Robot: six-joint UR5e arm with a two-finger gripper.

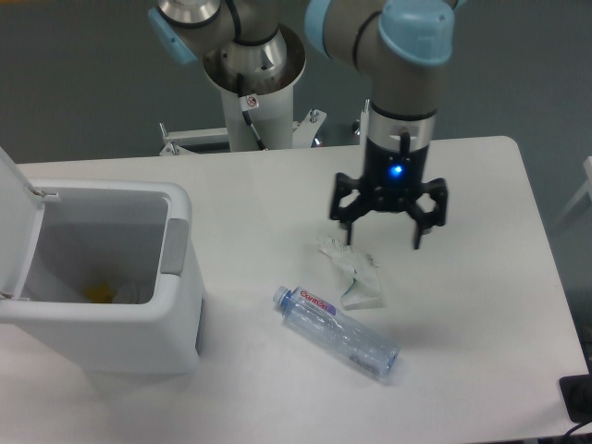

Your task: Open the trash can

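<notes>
The white trash can (180, 305) stands at the left of the table with its lid (13, 227) swung up at the far left edge, so the inside shows, with something yellow at the bottom. A grey push-button (173, 247) sits on its right rim. My gripper (384, 238) hangs open over the middle right of the table, well to the right of the can, fingers pointing down with nothing between them.
A crumpled white wrapper (353, 272) lies just left of and below the gripper. A clear plastic bottle (337, 334) lies on its side toward the front. The robot's base (254, 74) stands behind the table. A dark object (578, 400) sits at the front right corner.
</notes>
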